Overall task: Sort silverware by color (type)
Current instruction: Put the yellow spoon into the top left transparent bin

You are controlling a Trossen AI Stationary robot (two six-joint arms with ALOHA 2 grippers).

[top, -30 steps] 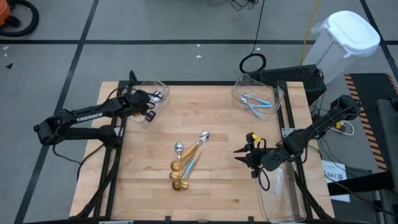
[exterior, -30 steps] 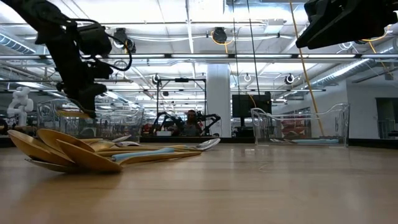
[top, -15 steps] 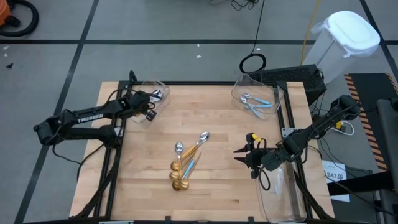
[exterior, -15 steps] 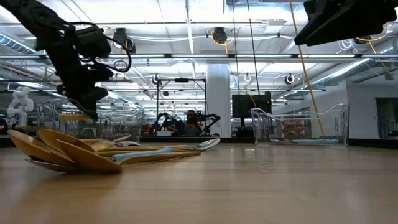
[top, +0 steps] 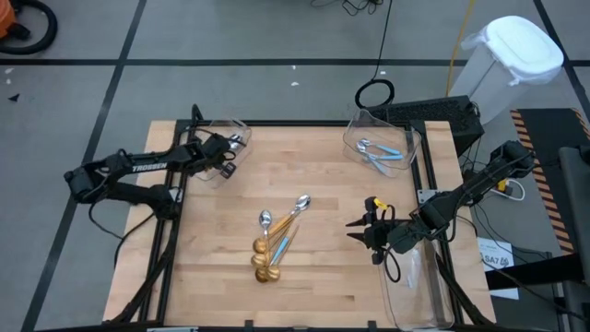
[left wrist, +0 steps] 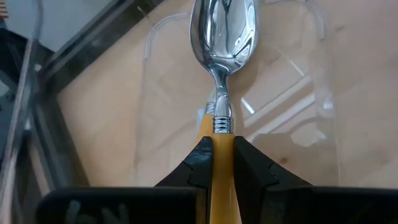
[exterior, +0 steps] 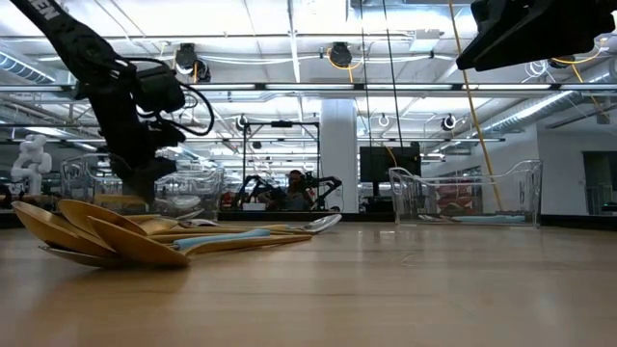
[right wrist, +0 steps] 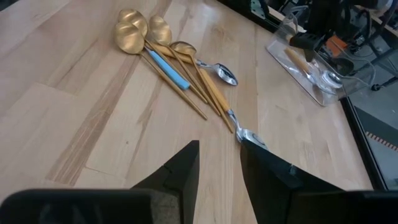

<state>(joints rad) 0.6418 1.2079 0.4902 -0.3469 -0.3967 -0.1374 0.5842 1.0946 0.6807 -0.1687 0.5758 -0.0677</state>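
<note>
Silverware sorting has moved on: over the last second the left gripper (top: pixel 224 153), clamped on an orange-handled spoon (left wrist: pixel 222 68), has lowered toward the clear bin (top: pixel 224 136) at the table's far-left corner, so release looks near. The right gripper (top: pixel 361 231) waits open beside the central spoon pile (top: pixel 275 242).

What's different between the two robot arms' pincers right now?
The left pincer is shut on an orange-handled spoon, held over a clear bin at the table's far left corner. The right pincer is open and empty, hanging above bare wood right of the spoon pile. Both have two dark fingers.
</note>
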